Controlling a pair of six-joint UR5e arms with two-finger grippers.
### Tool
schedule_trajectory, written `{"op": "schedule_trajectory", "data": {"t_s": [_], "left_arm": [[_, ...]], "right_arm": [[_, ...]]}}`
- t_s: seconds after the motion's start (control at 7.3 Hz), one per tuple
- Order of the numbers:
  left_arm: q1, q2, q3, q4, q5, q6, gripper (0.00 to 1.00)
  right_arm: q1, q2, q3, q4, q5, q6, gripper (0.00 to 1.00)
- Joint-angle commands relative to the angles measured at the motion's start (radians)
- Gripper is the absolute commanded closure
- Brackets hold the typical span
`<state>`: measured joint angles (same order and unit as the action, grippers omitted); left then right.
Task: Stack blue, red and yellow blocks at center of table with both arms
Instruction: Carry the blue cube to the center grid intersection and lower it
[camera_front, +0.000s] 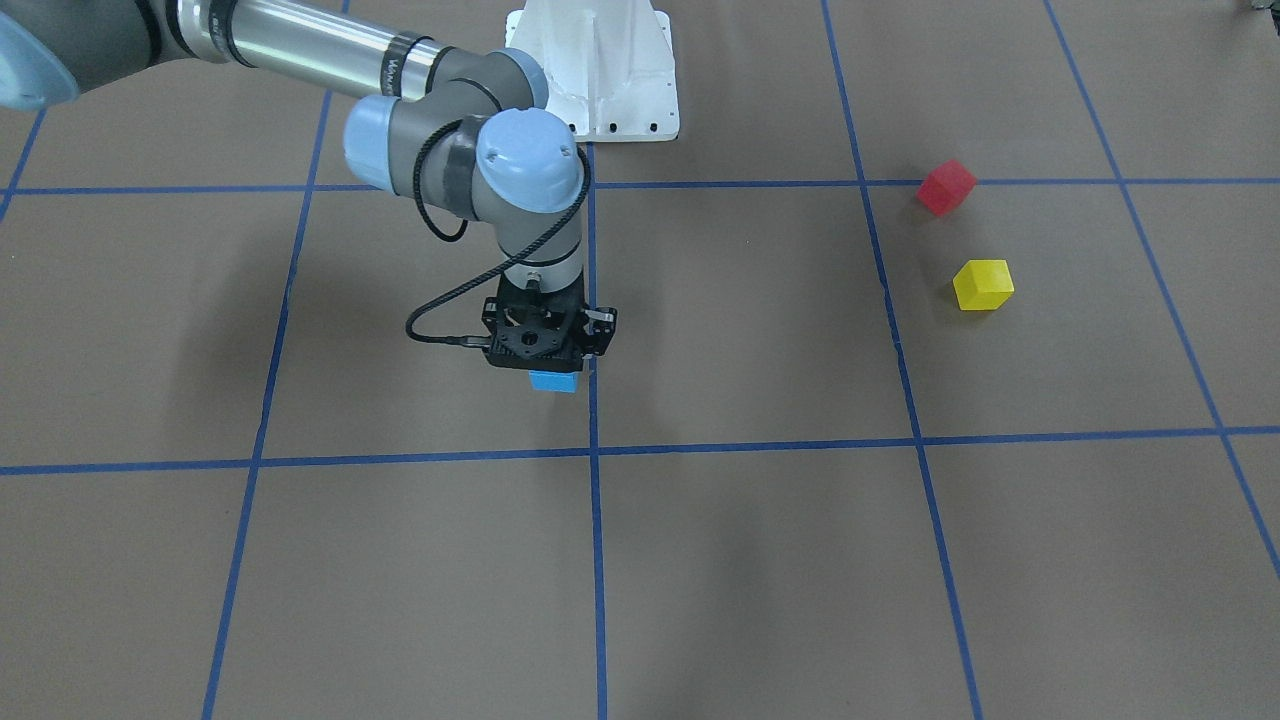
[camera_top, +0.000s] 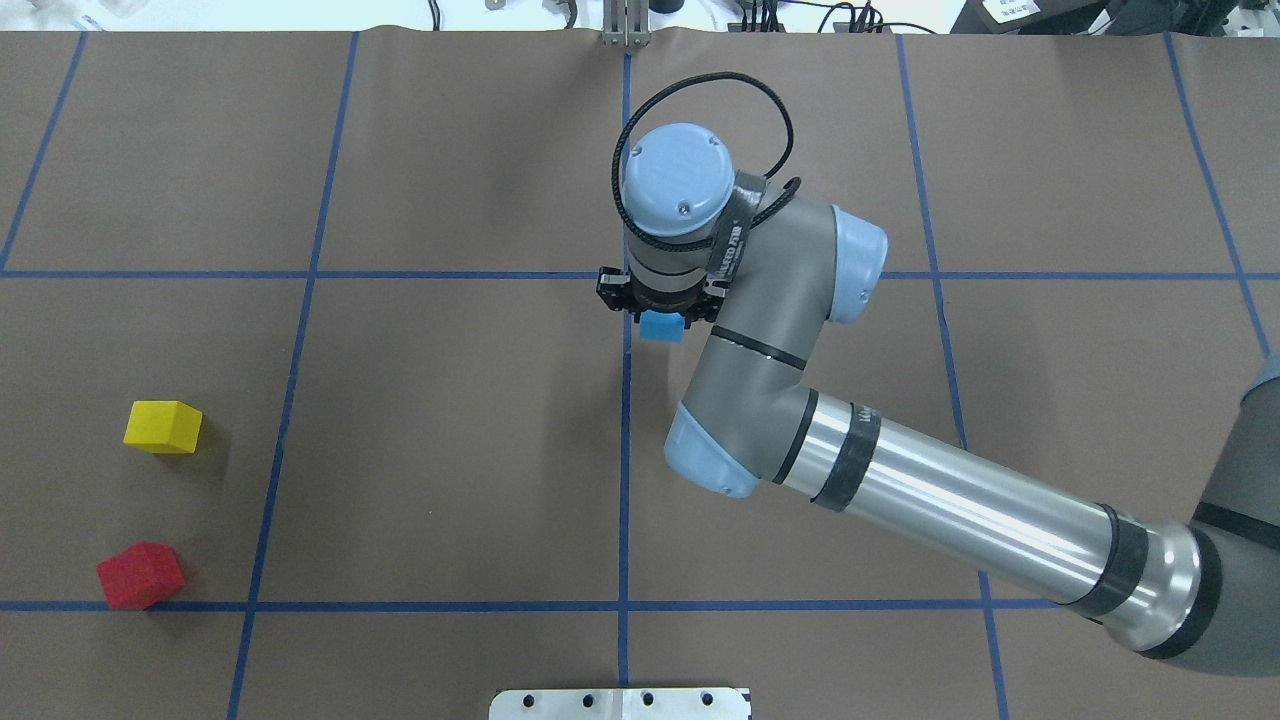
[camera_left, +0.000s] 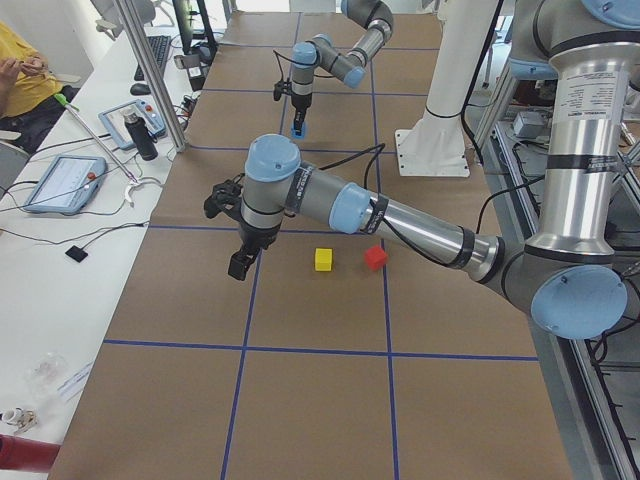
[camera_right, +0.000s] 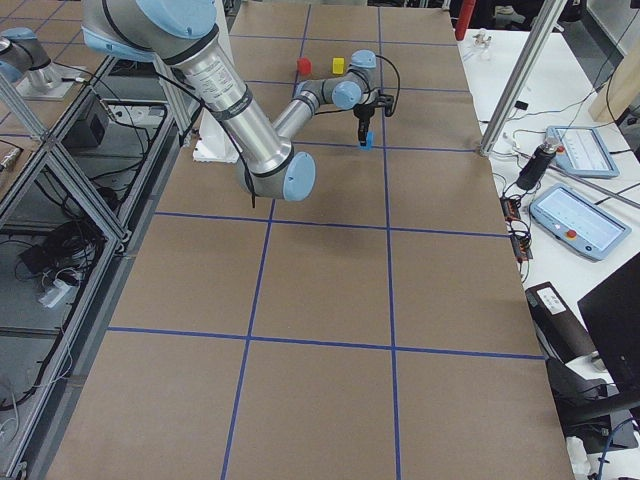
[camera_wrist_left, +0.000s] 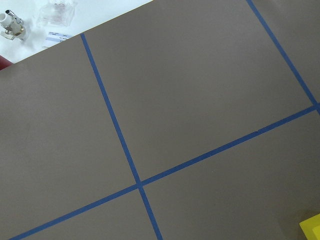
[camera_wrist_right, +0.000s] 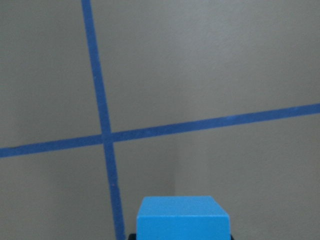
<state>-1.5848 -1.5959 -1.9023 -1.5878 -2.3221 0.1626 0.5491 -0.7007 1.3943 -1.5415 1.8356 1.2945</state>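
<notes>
My right gripper (camera_top: 661, 318) is shut on the blue block (camera_top: 662, 328) and points straight down beside the table's central grid crossing. The block also shows in the right wrist view (camera_wrist_right: 182, 218), close over the table; I cannot tell if it touches. The yellow block (camera_top: 163, 427) and the red block (camera_top: 140, 575) sit apart on my left side. My left gripper (camera_left: 240, 264) shows only in the exterior left view, hovering beside the yellow block (camera_left: 323, 259); I cannot tell if it is open. A yellow corner (camera_wrist_left: 313, 229) shows in the left wrist view.
Blue tape lines divide the brown table (camera_top: 450, 450) into squares. The white robot base (camera_front: 598, 70) stands at my edge of the table. A side bench with tablets (camera_left: 62, 182) runs along the far edge, where an operator (camera_left: 18, 70) sits.
</notes>
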Motion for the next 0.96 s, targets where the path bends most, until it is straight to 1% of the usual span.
{"op": "schedule_trajectory", "data": {"t_s": [0.0, 0.14, 0.27, 0.55, 0.68, 0.82], "left_arm": [[-0.001, 0.004, 0.0, -0.001, 0.0, 0.0, 0.0], [-0.001, 0.004, -0.001, 0.0, 0.0, 0.0, 0.0], [-0.001, 0.004, -0.003, 0.0, 0.001, 0.0, 0.0], [-0.001, 0.004, -0.006, -0.001, 0.0, 0.0, 0.0], [-0.001, 0.004, -0.006, 0.0, 0.0, 0.0, 0.0], [-0.001, 0.004, -0.009, -0.001, 0.0, 0.0, 0.0]], "right_arm": [[-0.063, 0.012, -0.035, 0.044, -0.039, 0.002, 0.63], [-0.083, -0.002, -0.035, 0.075, -0.062, 0.002, 0.25], [-0.092, -0.002, -0.038, 0.095, -0.091, 0.0, 0.02], [-0.09, -0.005, -0.032, 0.097, -0.091, -0.004, 0.0], [-0.066, -0.003, 0.003, 0.089, -0.079, -0.01, 0.0], [0.005, -0.005, 0.029, 0.086, -0.015, -0.017, 0.0]]}}
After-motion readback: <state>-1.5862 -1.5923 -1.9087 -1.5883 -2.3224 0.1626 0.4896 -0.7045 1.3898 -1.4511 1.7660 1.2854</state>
